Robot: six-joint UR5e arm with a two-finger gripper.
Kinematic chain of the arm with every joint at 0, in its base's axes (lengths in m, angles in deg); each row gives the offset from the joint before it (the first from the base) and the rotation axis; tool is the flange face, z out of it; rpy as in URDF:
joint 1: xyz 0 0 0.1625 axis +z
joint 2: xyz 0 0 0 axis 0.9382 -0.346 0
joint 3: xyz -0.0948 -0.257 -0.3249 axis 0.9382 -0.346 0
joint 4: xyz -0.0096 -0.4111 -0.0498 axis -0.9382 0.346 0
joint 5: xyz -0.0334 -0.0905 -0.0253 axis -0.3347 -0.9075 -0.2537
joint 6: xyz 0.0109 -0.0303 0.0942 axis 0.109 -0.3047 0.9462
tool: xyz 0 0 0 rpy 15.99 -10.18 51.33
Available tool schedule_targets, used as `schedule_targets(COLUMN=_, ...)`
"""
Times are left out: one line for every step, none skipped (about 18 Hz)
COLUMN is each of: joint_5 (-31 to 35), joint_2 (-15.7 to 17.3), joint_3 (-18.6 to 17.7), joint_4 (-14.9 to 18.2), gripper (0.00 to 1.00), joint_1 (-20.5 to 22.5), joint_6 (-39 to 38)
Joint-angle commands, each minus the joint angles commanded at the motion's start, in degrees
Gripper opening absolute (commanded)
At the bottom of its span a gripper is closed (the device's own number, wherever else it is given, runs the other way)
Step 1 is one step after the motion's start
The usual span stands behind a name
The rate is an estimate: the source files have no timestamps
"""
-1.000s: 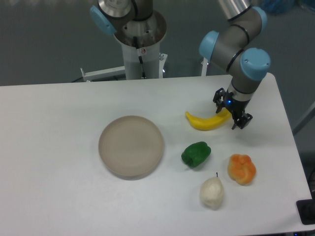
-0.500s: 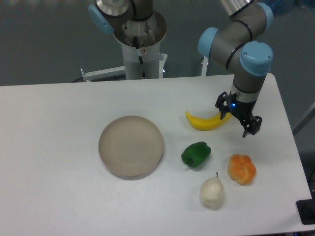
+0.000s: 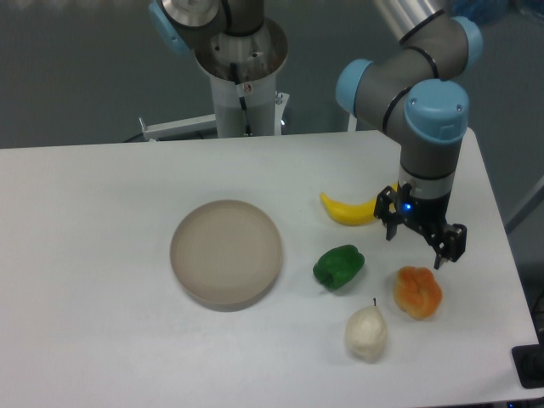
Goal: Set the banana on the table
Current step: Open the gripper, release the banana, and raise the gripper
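Note:
The yellow banana (image 3: 348, 212) lies flat on the white table (image 3: 102, 221), to the right of the plate and above the green pepper. Its right end is hidden behind my gripper's body. My gripper (image 3: 421, 244) is open and empty. It hangs just right of and in front of the banana, above the orange fruit. One fingertip (image 3: 392, 234) is near the banana's right end; the other (image 3: 451, 255) is over toward the table's right edge.
A round beige plate (image 3: 226, 252) sits left of centre. A green pepper (image 3: 338, 266) lies below the banana. A lumpy orange fruit (image 3: 417, 291) and a whitish pear-shaped item (image 3: 365, 332) lie at the front right. The robot's base (image 3: 242, 76) stands behind the table.
My gripper has moved off the banana toward the front right, now over the orange fruit. The banana stays lying on the table where it was.

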Motion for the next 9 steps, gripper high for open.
schedule_targets(joint_5=0.4, joint_2=-0.4, joint_3=0.6, joint_4=0.0, gripper=1.0, joint_1=-0.3, joint_6=-0.1)
schedule_targets(joint_5=1.0, joint_2=-0.4, joint_3=0.6, joint_4=-0.1, gripper=1.0, joint_1=-0.5, joint_6=-0.1)
schedule_targets(joint_5=1.5, joint_2=-0.4, joint_3=0.8, joint_4=0.0, gripper=1.0, joint_1=-0.5, joint_6=0.0)
schedule_targets(joint_5=1.8, joint_2=-0.5, joint_3=1.0, joint_4=-0.1, gripper=1.0, joint_1=-0.5, joint_6=0.0)
schedule_targets(joint_5=1.8, joint_2=-0.6, joint_3=1.2, joint_4=-0.1, gripper=1.0, joint_1=-0.5, joint_6=0.0)
schedule_targets(joint_5=1.8, joint_2=-0.6, joint_3=1.3, joint_4=-0.1, gripper=1.0, joint_1=-0.5, joint_6=0.1)
schedule_targets(joint_5=1.8, joint_2=-0.7, joint_3=1.4, joint_4=-0.1, gripper=1.0, joint_1=-0.5, joint_6=0.1)
schedule_targets(joint_5=1.8, joint_2=-0.8, joint_3=1.7, joint_4=-0.2, gripper=1.0, joint_1=-0.5, joint_6=0.1)
schedule_targets(joint_5=1.8, joint_2=-0.9, joint_3=1.8, joint_4=-0.2, gripper=1.0, joint_1=-0.5, joint_6=0.0)
